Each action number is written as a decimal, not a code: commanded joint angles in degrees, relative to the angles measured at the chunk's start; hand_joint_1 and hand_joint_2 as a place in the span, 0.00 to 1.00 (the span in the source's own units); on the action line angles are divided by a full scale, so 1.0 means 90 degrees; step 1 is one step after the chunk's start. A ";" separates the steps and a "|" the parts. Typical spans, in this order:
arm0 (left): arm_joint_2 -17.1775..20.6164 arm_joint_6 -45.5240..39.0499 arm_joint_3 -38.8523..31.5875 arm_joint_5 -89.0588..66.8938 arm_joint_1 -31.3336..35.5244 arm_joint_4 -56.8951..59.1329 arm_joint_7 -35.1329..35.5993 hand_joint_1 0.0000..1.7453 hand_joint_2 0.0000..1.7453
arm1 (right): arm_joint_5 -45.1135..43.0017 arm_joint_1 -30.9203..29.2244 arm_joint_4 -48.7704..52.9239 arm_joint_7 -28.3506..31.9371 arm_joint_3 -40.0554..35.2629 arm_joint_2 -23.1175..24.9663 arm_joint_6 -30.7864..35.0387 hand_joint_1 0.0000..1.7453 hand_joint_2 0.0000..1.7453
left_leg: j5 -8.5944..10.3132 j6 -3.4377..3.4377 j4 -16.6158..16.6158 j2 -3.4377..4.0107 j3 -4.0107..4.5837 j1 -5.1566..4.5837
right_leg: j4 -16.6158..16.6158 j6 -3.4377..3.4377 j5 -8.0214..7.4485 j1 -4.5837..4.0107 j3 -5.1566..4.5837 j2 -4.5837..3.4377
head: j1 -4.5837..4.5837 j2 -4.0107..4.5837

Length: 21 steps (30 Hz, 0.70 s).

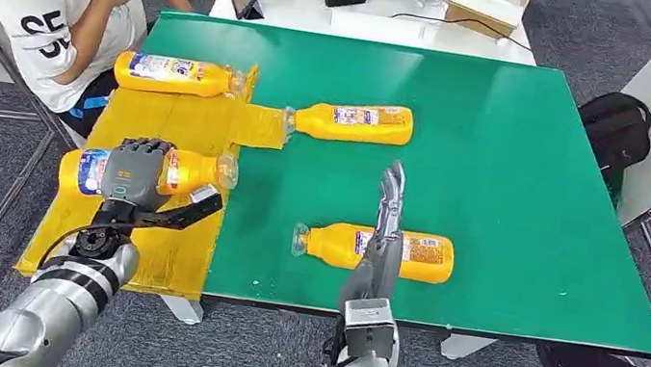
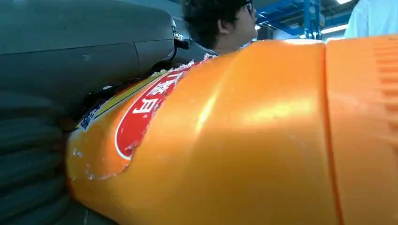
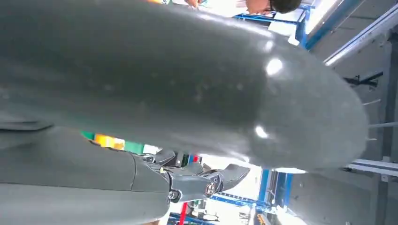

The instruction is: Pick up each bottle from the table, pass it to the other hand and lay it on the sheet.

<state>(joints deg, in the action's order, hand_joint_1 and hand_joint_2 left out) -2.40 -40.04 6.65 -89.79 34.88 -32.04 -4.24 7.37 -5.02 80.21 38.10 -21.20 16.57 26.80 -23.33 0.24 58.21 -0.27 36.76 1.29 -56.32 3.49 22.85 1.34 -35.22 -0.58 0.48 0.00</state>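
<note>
A: What do the fingers have?

B: The left hand (image 1: pixel 134 173) is wrapped over the middle of a bottle (image 1: pixel 192 170), across its label, with the bottle held above the sheet (image 1: pixel 177 122) near the tabletop's left edge. The left wrist view shows the orange body pressed against the hand. The right hand (image 1: pixel 387 214) grasps nothing; its fingers are stretched out straight above another bottle (image 1: pixel 423 257) lying near the front edge.

A: And the others?

B: One (image 1: pixel 172 75) lies at the sheet's far end, one (image 1: pixel 355 122) just off the sheet's right edge, neck toward it.

A: How will they handle?

B: I'd judge smooth, rounded plastic, fairly stiff, full (so some weight) and prone to roll. Take the middle of the body, at the label, not the narrow neck.
</note>
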 commanded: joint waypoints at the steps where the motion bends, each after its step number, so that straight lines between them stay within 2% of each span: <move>1: 0.0171 0.0119 0.0526 -0.0019 0.0500 0.2012 -0.0114 1.00 1.00 | -0.0015 -0.0146 -0.0286 0.0211 -0.0015 -0.0163 -0.0173 0.00 0.00 | -0.0016 -0.0011 -0.0010 0.0006 -0.0055 0.0000 | 0.0011 -0.0022 0.0014 -0.0006 0.0054 0.0003 | 0.0000 0.0000; 10: 0.0102 0.0576 -0.0148 0.0526 0.0361 0.2036 -0.0464 1.00 1.00 | 0.0069 -0.0196 -0.0739 0.0211 -0.0007 -0.0098 -0.0336 0.00 0.00 | -0.0013 -0.0008 -0.0010 0.0011 -0.0042 0.0001 | 0.0011 -0.0016 0.0008 -0.0005 0.0045 -0.0006 | 0.0000 0.0000; 21: 0.0102 0.0576 -0.0148 0.0526 0.0361 0.2036 -0.0464 1.00 1.00 | 0.0069 -0.0196 -0.0739 0.0211 -0.0007 -0.0098 -0.0336 0.00 0.00 | -0.0013 -0.0009 -0.0010 0.0011 -0.0054 0.0000 | 0.0010 -0.0017 0.0007 -0.0004 0.0055 -0.0005 | 0.0000 0.0000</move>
<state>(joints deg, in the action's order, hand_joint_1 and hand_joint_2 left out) -1.73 -35.80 6.67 -85.18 37.69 -18.29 -8.35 8.26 -5.05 77.57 38.10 -21.20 16.57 23.80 -23.33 0.25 58.20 -0.31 36.61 1.29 -56.33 3.49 22.85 1.34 -35.01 -0.56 0.48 0.00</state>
